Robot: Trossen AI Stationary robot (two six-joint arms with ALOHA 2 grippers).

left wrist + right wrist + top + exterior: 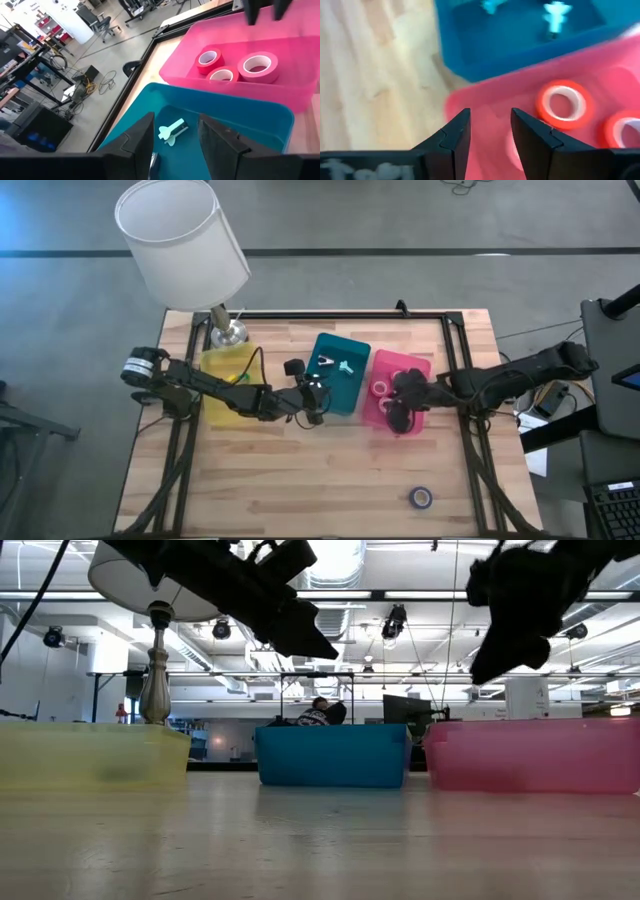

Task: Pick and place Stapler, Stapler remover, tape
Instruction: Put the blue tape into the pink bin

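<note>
A teal bin (338,370) stands mid-table and holds a pale teal staple remover (171,131) and a grey V-shaped piece (322,363). A pink bin (412,370) to its right holds three red-pink tape rolls (257,66). A blue-purple tape roll (421,498) lies flat on the table near the front right. My left gripper (176,120) is open and empty above the teal bin's near left side (312,395). My right gripper (490,112) is open and empty above the pink bin's near part (400,408). I see no stapler.
A yellow bin (225,380) stands left of the teal bin, with a lamp (180,240) on a metal base (228,332) behind it. A dark frame (330,315) runs along the table's far and side edges. Bare wood lies in front of the bins.
</note>
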